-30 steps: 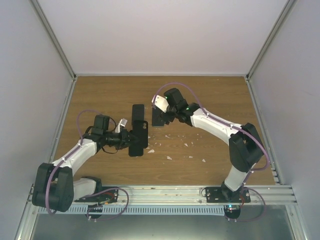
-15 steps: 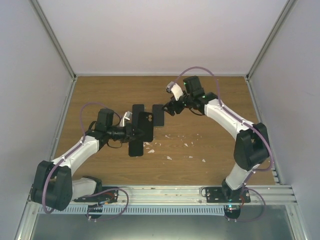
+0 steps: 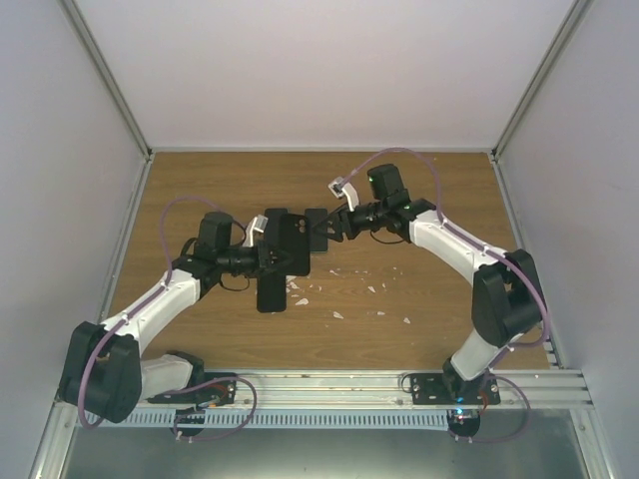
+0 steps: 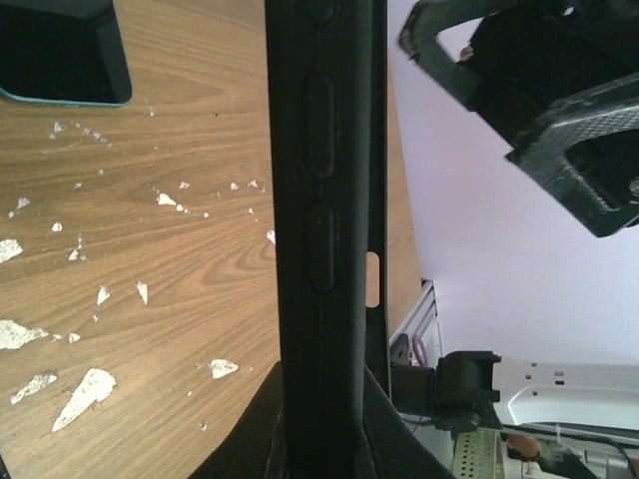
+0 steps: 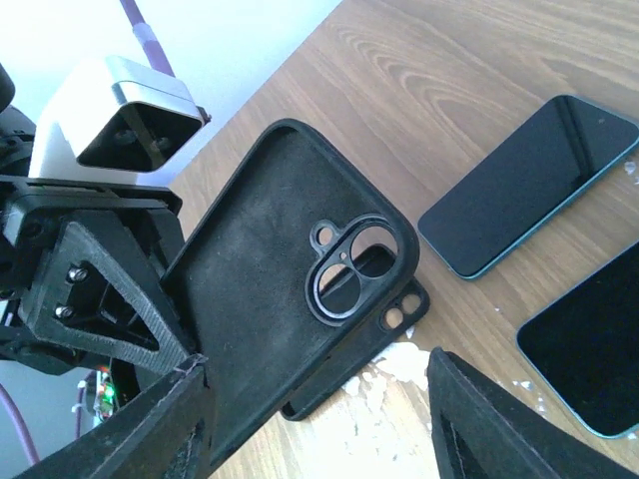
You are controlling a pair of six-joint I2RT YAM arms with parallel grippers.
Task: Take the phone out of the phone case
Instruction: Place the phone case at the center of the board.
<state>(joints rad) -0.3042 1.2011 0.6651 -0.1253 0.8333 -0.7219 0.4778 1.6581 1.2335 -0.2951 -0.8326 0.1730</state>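
Note:
My left gripper [image 3: 262, 257] is shut on the side edge of an empty black phone case [image 3: 288, 246], held above the table. In the right wrist view the phone case [image 5: 255, 289] shows its bare felt inside and camera hole. The left wrist view has the phone case [image 4: 321, 200] edge-on between the fingers of my left gripper [image 4: 324, 424]. A dark phone [image 5: 529, 185] lies face up on the table, and a second phone [image 5: 584, 344] lies beside it. My right gripper [image 3: 326, 231] is closing on the edge of the held case.
A second black case [image 3: 272, 292] lies flat on the wooden table [image 3: 419, 200] under the held one. White scraps [image 3: 339, 313] are scattered over the table's middle. Grey walls close in the left, right and far sides.
The left arm has lifted the case and carried it toward the far right. The right gripper drew back from the phone on the table, then came in beside the case with its jaws narrowing.

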